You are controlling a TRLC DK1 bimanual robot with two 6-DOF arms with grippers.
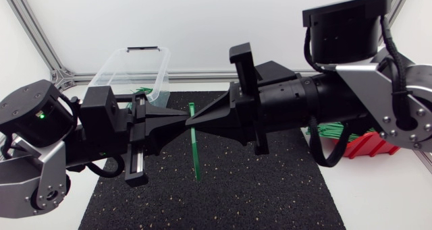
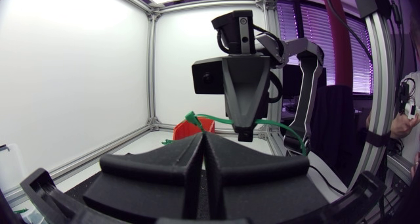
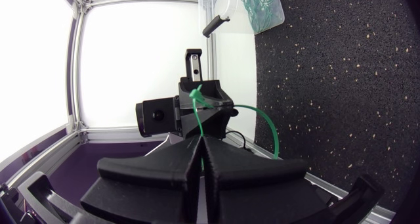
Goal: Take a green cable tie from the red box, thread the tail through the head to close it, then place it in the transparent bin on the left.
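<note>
Thin green cable tie, bowed, in left tool and right tool.

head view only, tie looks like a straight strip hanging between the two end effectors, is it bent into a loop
Observer: Yes. In the right wrist view the green cable tie rises from the right end effector, which is shut on it, then arcs round in a loop.
Operator: tail through the head
Observer: Cannot tell. In the left wrist view the tie's head end sits just above the left end effector, but the joint is too small to judge.
Operator: left one gripping it
Observer: Its fingers are closed together in that view; the tie shows between them.
</note>
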